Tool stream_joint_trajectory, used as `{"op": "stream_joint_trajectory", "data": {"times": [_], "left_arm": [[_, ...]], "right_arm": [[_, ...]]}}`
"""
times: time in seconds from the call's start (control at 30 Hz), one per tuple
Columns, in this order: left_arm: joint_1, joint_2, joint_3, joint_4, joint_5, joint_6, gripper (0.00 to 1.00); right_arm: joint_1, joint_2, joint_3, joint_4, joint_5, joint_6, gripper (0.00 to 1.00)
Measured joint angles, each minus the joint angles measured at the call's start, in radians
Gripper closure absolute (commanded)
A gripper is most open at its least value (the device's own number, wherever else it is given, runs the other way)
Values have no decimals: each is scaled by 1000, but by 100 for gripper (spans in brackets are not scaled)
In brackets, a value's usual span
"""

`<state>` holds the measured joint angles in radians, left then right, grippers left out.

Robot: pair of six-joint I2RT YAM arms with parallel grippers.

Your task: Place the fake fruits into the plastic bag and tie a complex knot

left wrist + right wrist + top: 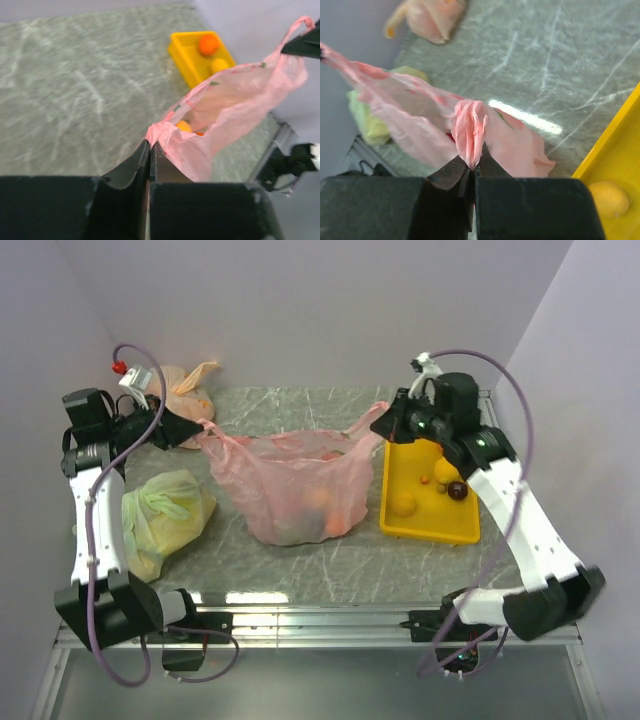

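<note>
Pink film of the plastic bag [290, 490] stretched between both arms: left gripper [197, 430] clamped on one side, right gripper [384, 426] pinching the other. Both forearms angled inward over the table [300, 565] — elbows out.

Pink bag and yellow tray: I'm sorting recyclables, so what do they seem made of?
Pink bag: thin plastic film, translucent and crinkly; the fruit shows through it, and it bunches into fine folds. Yellow tray: probably moulded plastic; it looks rigid, smooth and evenly coloured, with a slight sheen.

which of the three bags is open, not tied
The pink plastic bag in the middle: its mouth gapes open; the orange-peach bag and yellow-green bag are knotted shut.
</note>
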<state>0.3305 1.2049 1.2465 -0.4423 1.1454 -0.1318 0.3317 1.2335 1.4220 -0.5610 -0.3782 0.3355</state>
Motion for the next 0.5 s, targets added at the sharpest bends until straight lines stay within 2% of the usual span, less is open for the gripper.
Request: {"op": "stream_joint_trajectory", "data": {"times": [0.1, 0.13, 0.2, 0.23, 0.3, 0.33, 0.4, 0.43, 0.5], "left_arm": [[0, 105, 79, -101, -82, 130, 74], [1, 127, 99, -128, -104, 165, 54], [2, 148, 139, -184, -127, 241, 37], [2, 150, 161, -209, -131, 275, 20], [-13, 150, 226, -257, -129, 349, 15], [-29, 148, 260, -267, -130, 376, 9], [-85, 147, 323, -278, -140, 417, 7], [-119, 147, 348, -278, -145, 431, 2], [-217, 154, 405, -282, -181, 457, 1]], "right_arm": [[0, 113, 3, 24, 14, 7, 100], [0, 132, 2, 27, 17, 9, 100], [0, 142, 1, 38, 19, 12, 100], [0, 138, 1, 48, 19, 12, 100], [0, 129, 2, 68, 14, 12, 100], [0, 126, 2, 76, 11, 12, 100], [0, 121, 2, 91, 3, 11, 100], [0, 120, 2, 97, -3, 11, 100], [0, 117, 2, 100, -8, 8, 100]]}}
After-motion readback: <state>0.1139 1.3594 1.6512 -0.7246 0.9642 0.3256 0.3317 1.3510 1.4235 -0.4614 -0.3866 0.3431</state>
